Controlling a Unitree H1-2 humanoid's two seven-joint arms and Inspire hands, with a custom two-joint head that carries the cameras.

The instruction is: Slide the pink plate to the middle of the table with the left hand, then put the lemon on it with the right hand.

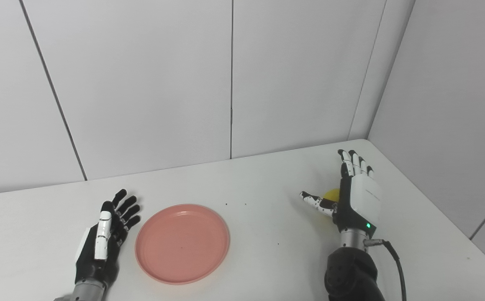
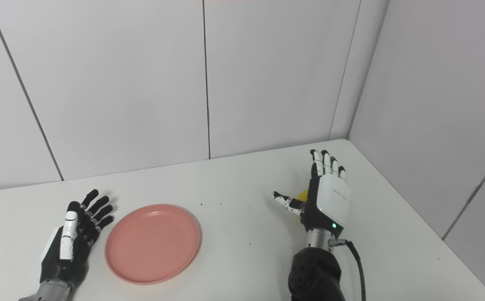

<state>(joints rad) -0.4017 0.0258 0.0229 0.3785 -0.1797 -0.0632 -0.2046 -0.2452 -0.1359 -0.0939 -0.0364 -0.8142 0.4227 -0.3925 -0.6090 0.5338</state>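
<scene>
The pink plate [image 1: 182,242] lies flat on the white table [image 1: 267,200], left of the middle. My left hand [image 1: 106,236] rests open just left of the plate, fingers spread, not touching it. My right hand [image 1: 353,194] is open on the right side of the table, fingers pointing away and thumb stretched left. The yellow lemon [image 1: 332,195] sits on the table between the thumb and palm, mostly hidden by the hand; the fingers are not closed on it. It also shows as a yellow sliver in the right eye view [image 2: 303,195].
Grey wall panels stand behind the table and along its right side. The table's right edge [image 1: 447,213] runs close to my right hand. A black cable [image 1: 397,259] hangs from the right wrist.
</scene>
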